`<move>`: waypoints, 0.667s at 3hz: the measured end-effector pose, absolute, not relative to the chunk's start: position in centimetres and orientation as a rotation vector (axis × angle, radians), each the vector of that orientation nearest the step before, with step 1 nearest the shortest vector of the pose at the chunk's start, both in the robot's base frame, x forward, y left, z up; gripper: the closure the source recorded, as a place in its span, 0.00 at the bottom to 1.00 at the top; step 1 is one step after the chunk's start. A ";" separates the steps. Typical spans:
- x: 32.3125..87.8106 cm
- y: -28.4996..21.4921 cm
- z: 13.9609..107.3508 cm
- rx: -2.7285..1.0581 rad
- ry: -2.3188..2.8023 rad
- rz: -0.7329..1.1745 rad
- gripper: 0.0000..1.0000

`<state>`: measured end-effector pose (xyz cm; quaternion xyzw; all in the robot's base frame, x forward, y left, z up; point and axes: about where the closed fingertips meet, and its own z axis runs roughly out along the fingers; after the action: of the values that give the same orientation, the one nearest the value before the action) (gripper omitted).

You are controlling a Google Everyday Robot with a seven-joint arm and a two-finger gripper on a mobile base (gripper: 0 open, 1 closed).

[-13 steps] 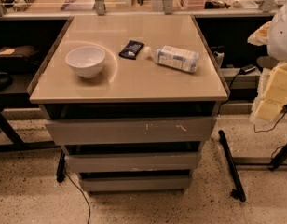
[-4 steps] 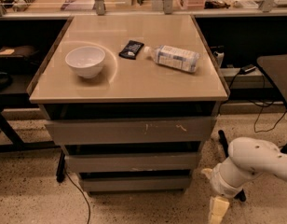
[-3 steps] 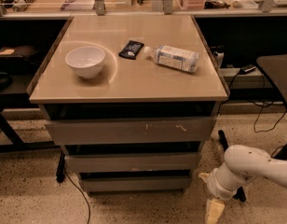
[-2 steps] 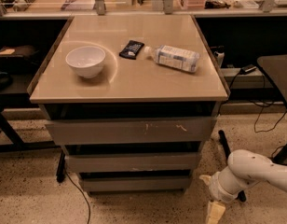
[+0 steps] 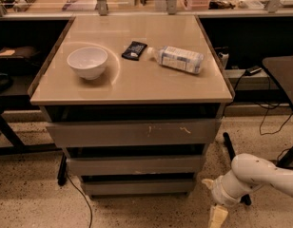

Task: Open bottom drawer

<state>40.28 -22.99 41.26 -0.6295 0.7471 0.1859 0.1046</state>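
Note:
The bottom drawer (image 5: 139, 186) is the slimmest grey front at the foot of the cabinet, lying flush under the two wider fronts, with no tray showing. My white arm comes in from the lower right. Its gripper (image 5: 217, 217) hangs near the floor at the frame's bottom edge, right of the drawer's right end and apart from it. Most of it shows.
On the tan cabinet top (image 5: 132, 87) stand a white bowl (image 5: 87, 62), a dark packet (image 5: 134, 50) and a lying plastic bottle (image 5: 177, 59). A black table leg with caster (image 5: 230, 155) stands right of the cabinet. A cable (image 5: 82, 203) trails on the speckled floor at left.
The arm, raised at the right edge at first, has come down to floor level beside the cabinet's lower right. Over the last second it barely shifted. The drawers have not moved.

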 end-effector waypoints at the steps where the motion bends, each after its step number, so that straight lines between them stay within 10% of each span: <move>1: 40.8 -22.7 40.5 -1.835 2.174 0.555 0.00; 2: 42.8 -21.3 37.5 -1.780 1.984 0.457 0.00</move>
<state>42.82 -21.30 37.52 -0.6425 0.7161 0.1650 0.2170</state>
